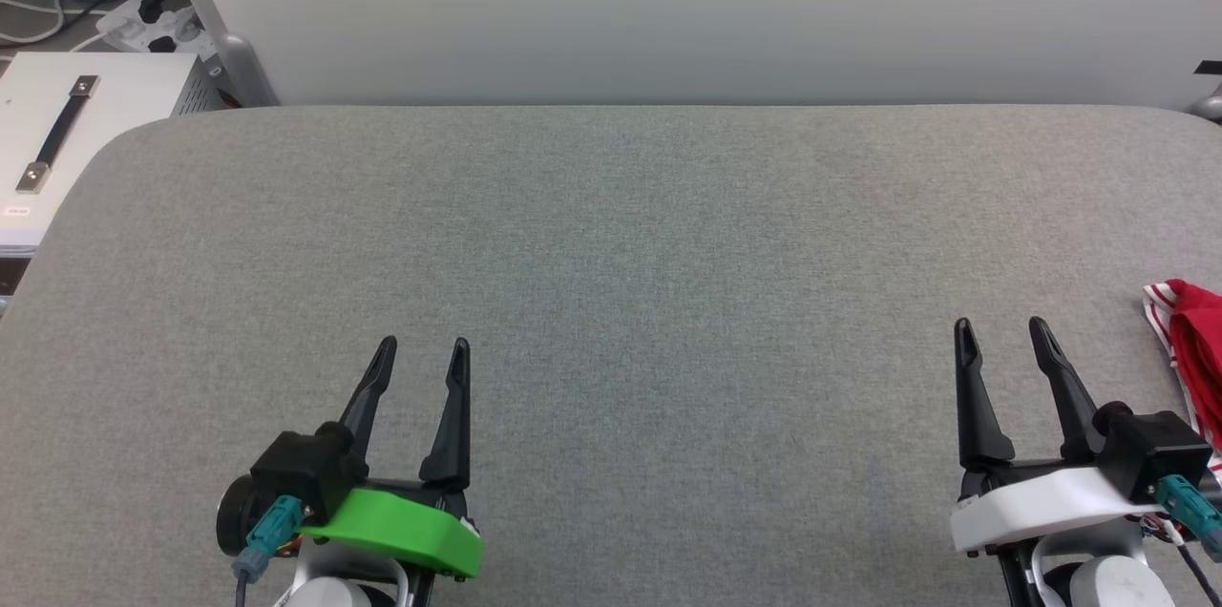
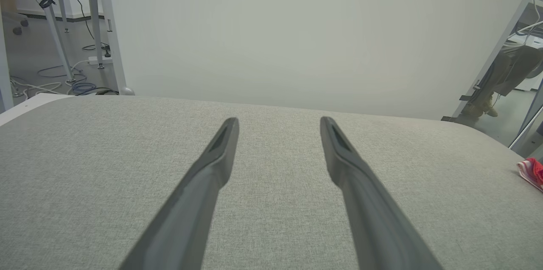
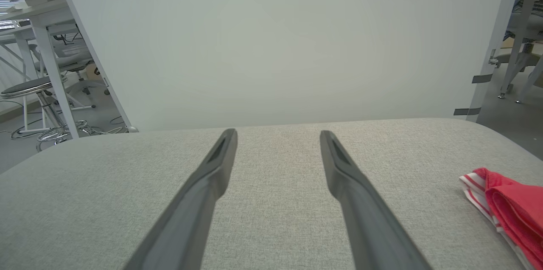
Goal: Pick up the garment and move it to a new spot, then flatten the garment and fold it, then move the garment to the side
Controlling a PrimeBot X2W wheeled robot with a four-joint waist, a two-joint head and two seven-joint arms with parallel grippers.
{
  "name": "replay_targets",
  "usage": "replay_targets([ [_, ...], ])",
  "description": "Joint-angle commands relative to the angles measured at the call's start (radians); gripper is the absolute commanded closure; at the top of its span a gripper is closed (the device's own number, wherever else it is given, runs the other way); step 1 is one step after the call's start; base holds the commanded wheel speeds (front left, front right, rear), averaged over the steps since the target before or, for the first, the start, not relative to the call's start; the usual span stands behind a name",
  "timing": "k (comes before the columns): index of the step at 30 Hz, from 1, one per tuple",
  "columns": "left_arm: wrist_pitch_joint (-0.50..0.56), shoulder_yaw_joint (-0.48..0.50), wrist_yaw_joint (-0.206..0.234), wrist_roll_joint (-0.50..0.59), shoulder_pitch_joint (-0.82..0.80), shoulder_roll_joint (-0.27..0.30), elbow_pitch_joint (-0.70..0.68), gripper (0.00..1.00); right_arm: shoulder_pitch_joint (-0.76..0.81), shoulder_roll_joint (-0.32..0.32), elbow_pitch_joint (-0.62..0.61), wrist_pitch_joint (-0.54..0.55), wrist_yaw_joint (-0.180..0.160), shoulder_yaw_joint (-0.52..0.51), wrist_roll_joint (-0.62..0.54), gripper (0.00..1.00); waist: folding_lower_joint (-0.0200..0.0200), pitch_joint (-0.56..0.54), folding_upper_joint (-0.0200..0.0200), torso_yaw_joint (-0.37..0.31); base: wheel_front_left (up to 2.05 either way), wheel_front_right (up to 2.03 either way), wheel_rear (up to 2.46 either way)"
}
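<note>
Grey fabric-covered worktop (image 1: 611,235) with rounded far corners, seen from the head camera and backed by a plain white panel (image 1: 668,6). The left end effector (image 1: 424,345), carried on a green mount (image 1: 401,531), lies at the near left. The right end effector (image 1: 1000,324), carried on a white mount (image 1: 1041,502), lies at the near right. Both point toward the far edge, each with its two long dark fingers spread wide and nothing between them; bare fabric shows in both gaps. The garment (image 1: 1198,340) lies bunched at the right edge of the worktop, just to the right of the right end effector and apart from its fingers. Red cloth is visible with a red-and-white striped trim along its left border, and the remainder is cut off by the picture's edge. In the right wrist view the garment (image 3: 509,206) sits to the right of the right end effector (image 3: 278,133), with soft red folds lying over the striped band. In the left wrist view it is a small red-and-white patch (image 2: 533,170) at the right margin, well apart from the left end effector (image 2: 278,120). Beyond the far left corner of the worktop stand a white case (image 1: 105,111) with a black strap handle and, farther off on the floor, a white power strip (image 1: 153,27) among loose cables.
</note>
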Motion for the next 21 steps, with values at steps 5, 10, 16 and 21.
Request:
replay_targets([
  [5, -0.006, -0.003, -0.003, 0.0, 0.004, -0.007, 0.003, 0.0, -0.008, 0.002, -0.006, -0.009, -0.001, 0.008, 0.004, 0.0, 0.0, 0.005, 0.0, -0.001, 0.0, 0.0, 0.0],
  [10, 0.002, -0.004, 0.0, -0.002, 0.0, 0.002, -0.001, 1.0, 0.0, 0.0, -0.001, -0.002, 0.0, 0.007, 0.001, 1.0, 0.0, 0.008, 0.0, -0.001, 0.0, 0.0, 0.0],
  [16, 0.013, 0.0, 0.006, 0.008, 0.0, 0.002, -0.005, 1.0, 0.001, 0.0, -0.003, 0.009, 0.0, 0.007, -0.006, 1.0, 0.0, 0.006, 0.0, -0.003, 0.0, 0.0, 0.0],
  [21, 0.023, 0.004, 0.011, 0.017, 0.001, 0.001, -0.009, 1.0, 0.002, 0.0, -0.006, 0.019, 0.0, 0.008, -0.012, 1.0, 0.0, 0.004, 0.0, -0.004, 0.0, 0.0, 0.0],
])
